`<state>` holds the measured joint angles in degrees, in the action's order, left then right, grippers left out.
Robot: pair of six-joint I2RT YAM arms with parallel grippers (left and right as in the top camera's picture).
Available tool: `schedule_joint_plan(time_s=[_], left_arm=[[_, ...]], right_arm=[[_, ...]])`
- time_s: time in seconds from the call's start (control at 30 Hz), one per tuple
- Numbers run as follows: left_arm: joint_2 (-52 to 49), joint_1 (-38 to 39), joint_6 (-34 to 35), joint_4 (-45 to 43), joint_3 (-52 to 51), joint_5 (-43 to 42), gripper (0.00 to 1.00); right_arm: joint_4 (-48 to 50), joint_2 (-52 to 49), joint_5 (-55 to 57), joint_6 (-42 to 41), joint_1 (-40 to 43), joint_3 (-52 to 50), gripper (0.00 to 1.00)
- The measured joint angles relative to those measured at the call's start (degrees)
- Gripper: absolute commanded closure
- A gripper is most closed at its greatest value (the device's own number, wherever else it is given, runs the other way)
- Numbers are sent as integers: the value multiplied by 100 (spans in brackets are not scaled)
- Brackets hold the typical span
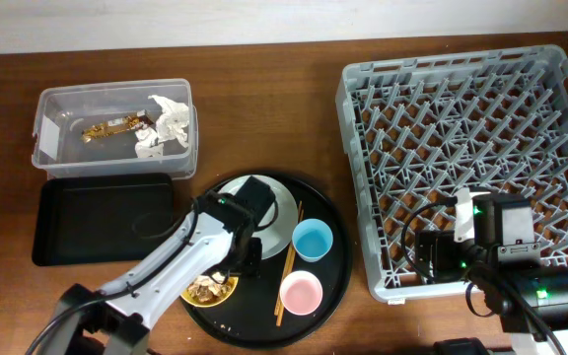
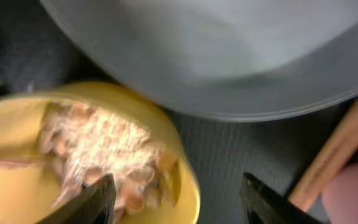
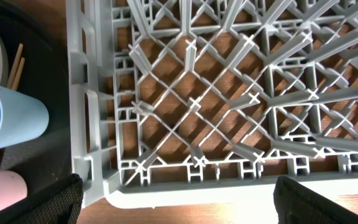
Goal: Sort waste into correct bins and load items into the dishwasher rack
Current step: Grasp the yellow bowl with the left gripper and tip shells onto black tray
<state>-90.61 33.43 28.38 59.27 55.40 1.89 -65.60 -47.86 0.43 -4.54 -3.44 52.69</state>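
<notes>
The rack (image 1: 461, 148) is grey, a criss-cross lattice over the brown wood-grain worktop (image 1: 264, 89). The yellow bowl (image 2: 17, 124) holds tan-brown scraps (image 2: 104, 143). The plate (image 2: 229, 50) is pale grey-green. There is a blue cup (image 1: 313, 240) and a pink cup (image 1: 301, 292). The round tray (image 1: 338, 268) and the rectangular tray (image 1: 102, 219) are black. The clear tub (image 1: 62, 138) holds a shiny gold wrapper (image 1: 111, 127) and a white tissue (image 1: 171, 120).

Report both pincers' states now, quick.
Left pincer: open, empty, fingers either side of the yellow bowl rim.
Right pincer: open, empty, over the dishwasher rack edge.

Brown table (image 1: 264, 108): clear tub (image 1: 67, 148), black tray (image 1: 97, 219), round tray (image 1: 340, 258), rack (image 1: 355, 168).
</notes>
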Motion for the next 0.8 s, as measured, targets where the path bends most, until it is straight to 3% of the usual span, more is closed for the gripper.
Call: schedule_joint_plan(time_s=[0.1, 0.2, 0.37, 0.47, 0.6, 0.7, 0.8], left_arm=[[2, 0, 26, -516, -339, -105, 48], [2, 0, 72, -765, -341, -153, 75], [2, 55, 105, -793, -378, -170, 85], [2, 118, 105, -835, -623, -173, 99], [42, 122, 125, -610, -553, -76, 100], [505, 11, -90, -4, 118, 149, 100], [1305, -883, -640, 26, 778, 170, 100]], right_arm=[[-4, 0, 0, -2, 0, 0, 1], [-7, 0, 0, -2, 0, 0, 1], [-17, 0, 0, -2, 0, 0, 1], [-20, 0, 0, 0, 0, 0, 1], [-15, 0, 0, -4, 0, 0, 1], [-20, 0, 0, -4, 0, -2, 1], [-20, 0, 0, -2, 0, -2, 1]])
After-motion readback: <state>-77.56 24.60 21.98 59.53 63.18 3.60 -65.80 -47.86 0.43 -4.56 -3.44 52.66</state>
